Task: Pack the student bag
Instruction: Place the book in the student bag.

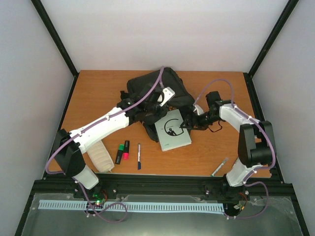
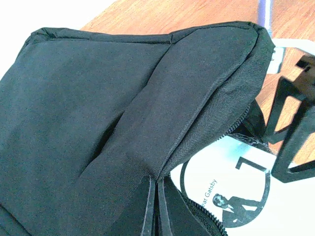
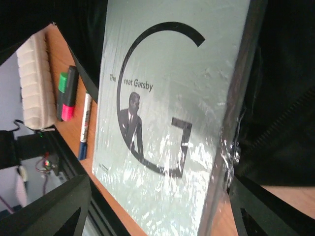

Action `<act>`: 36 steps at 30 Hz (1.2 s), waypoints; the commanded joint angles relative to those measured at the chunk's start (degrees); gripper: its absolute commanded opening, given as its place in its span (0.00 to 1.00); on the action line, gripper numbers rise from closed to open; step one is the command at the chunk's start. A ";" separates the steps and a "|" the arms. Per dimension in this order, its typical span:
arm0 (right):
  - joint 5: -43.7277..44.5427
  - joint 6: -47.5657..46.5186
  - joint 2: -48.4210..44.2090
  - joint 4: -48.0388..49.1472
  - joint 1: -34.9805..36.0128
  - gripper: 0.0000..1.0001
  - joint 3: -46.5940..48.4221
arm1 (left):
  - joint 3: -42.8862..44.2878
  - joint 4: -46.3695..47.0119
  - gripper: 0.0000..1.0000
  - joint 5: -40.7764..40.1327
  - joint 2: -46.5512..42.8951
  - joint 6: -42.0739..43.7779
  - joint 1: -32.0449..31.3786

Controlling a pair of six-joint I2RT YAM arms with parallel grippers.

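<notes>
Tabletop (image 1: 98,93): orange-brown wood, boxed in by white walls at the far, left and right sides, with a black frame rail (image 1: 162,183) along the near edge.
Book (image 1: 173,132): pale cover with a large black letter G, lying flat at the middle of the tabletop; its plastic wrap shines in the right wrist view (image 3: 167,98).
Student bag (image 1: 160,88): large, black and soft, lying just beyond the book; its zippered mouth faces the book and overlaps the book's far corner.
Open room: bare wood shows to the far left and far right of the book, and in a strip on its near side.
Left fingers (image 2: 148,211): clenched together on a fold of the student bag (image 2: 98,108) at its zipper edge, holding that flap up above the far part of the book (image 2: 231,196).
Right fingers (image 3: 54,206): spread wide, released, one at each side of the book's right corner; whether either touches the cover cannot be told. Black bag fabric (image 3: 290,98) lies against that edge of the book.
Pouch (image 1: 101,158): whitish, ribbed, well to the near left of the book.
Highlighters (image 1: 123,151): green and pink, between pouch and book.
Pen (image 1: 139,156): white with a dark blue cap, just right of the highlighters, near the book's left edge.
Silver pen (image 1: 220,167): near right of the book, close to the rail.
</notes>
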 commanded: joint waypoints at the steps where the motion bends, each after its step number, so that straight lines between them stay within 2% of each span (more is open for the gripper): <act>1: 5.56 -5.22 -5.94 -2.12 0.46 0.79 -0.78 | 0.56 6.22 0.01 -0.48 -2.67 -0.35 -0.25; 5: 6.24 -10.81 -11.08 -5.39 0.41 0.77 -1.75 | 0.34 6.25 0.01 -0.72 -2.87 -1.54 -0.06; 7: 4.74 -12.89 -14.76 -5.28 0.44 0.75 -3.26 | 0.78 6.07 0.01 1.79 -3.24 -4.14 0.92; 10: 1.73 -17.89 -20.70 -3.81 0.81 0.65 -5.24 | 1.65 5.49 0.01 7.13 -3.81 -7.65 3.21; 13: 6.30 -26.13 -24.44 -2.83 3.72 0.55 -6.69 | 1.75 5.44 0.01 9.24 -4.31 -9.32 4.39; 16: 15.09 -35.85 -27.62 -0.10 8.54 0.50 -10.92 | 1.37 5.57 0.01 9.75 -4.14 -9.74 5.08; 20: 25.20 -47.08 -31.59 3.86 13.59 0.54 -16.94 | 0.95 5.66 0.01 10.54 -3.80 -10.56 5.80; 26: 34.97 -56.13 -32.85 6.43 22.03 0.67 -17.91 | 0.69 5.95 0.01 11.17 -3.71 -11.46 5.99; 29: 39.80 -58.18 -31.83 9.66 26.07 0.68 -18.84 | 0.78 6.03 0.01 11.62 -3.50 -11.84 6.07; 36: 45.18 -59.97 -24.96 14.41 33.66 0.66 -18.82 | 1.25 5.23 0.01 12.04 -3.86 -12.05 6.08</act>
